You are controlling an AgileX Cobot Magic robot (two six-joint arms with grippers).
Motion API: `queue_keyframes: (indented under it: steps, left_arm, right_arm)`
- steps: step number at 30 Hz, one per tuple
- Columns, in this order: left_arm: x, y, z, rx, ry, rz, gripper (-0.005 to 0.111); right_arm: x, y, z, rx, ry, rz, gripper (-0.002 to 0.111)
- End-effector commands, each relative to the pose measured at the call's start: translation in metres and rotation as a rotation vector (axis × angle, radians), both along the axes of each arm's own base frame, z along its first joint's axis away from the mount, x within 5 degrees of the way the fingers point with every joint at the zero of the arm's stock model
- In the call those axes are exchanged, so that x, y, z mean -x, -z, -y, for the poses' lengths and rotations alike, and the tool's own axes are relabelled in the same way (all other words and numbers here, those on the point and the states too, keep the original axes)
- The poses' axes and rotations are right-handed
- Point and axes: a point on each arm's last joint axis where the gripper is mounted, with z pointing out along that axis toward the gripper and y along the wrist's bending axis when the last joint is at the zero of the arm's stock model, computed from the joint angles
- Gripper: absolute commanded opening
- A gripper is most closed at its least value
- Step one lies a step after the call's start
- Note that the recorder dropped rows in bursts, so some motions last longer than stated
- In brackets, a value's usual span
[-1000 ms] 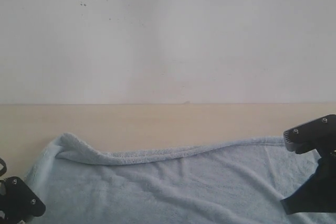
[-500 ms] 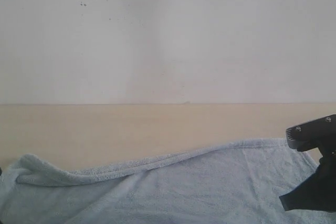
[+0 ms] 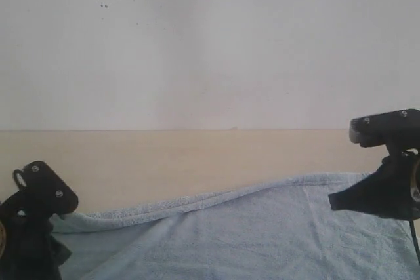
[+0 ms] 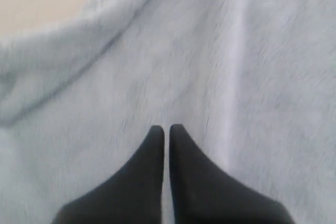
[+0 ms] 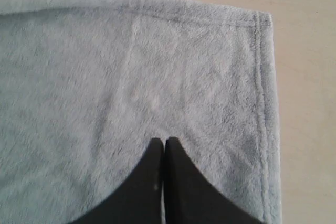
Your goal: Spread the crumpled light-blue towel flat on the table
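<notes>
Right gripper [image 5: 164, 141] closed, towel [image 5: 105, 77] beneath

Pale-blue plush towel [image 3: 262, 227] spread on beige table [image 3: 164, 162], far edge folded.

The scene holds 1 towel [image 3: 262, 227], 1 table [image 3: 164, 162], 1 white wall [image 3: 210, 44] and 2 black grippers, namely 1 left gripper [image 4: 166, 128] and 1 right gripper [image 5: 164, 141], each of them showing 2 tapered fingers [image 4: 149, 177], which makes 4 fingers across both wrist views.
</notes>
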Motion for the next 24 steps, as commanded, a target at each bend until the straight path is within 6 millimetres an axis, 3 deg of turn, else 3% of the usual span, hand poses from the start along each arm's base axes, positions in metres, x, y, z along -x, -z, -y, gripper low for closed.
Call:
queue_keyframes:
  steps: [1, 2, 4, 5, 7, 11, 16, 24]
  left_arm:
    - [-0.023, 0.006, 0.014, 0.043, 0.228, 0.091, 0.004]
    - [-0.031, 0.011, 0.013, 0.049, 0.218, 0.082, 0.004]
    - [-0.057, 0.026, 0.014, 0.111, 0.159, 0.058, 0.004]
    - [-0.070, 0.033, 0.019, 0.147, 0.161, 0.058, 0.004]
    - [-0.083, 0.046, 0.024, 0.153, 0.166, 0.039, 0.004]
    - [-0.100, 0.064, 0.029, 0.136, 0.178, 0.016, 0.004]
    - [-0.140, 0.061, 0.041, 0.141, 0.174, 0.089, 0.004]
    - [-0.177, 0.059, 0.046, 0.152, 0.066, 0.124, 0.004]
  right_arm:
    - [-0.041, 0.016, 0.025, 0.012, 0.116, -0.138, 0.000]
    - [-0.045, 0.020, 0.024, -0.003, 0.115, -0.178, 0.000]
    - [-0.056, 0.024, 0.007, -0.057, -0.071, -0.292, 0.000]
    - [-0.061, 0.022, -0.011, -0.177, -0.220, -0.362, 0.000]
    - [-0.063, 0.014, -0.029, -0.318, -0.371, -0.414, 0.000]
    - [-0.066, 0.013, -0.031, -0.331, -0.375, -0.384, 0.000]
    - [-0.064, 0.013, -0.032, -0.343, -0.385, -0.406, 0.000]
    - [-0.060, 0.013, -0.033, -0.357, -0.406, -0.443, 0.000]
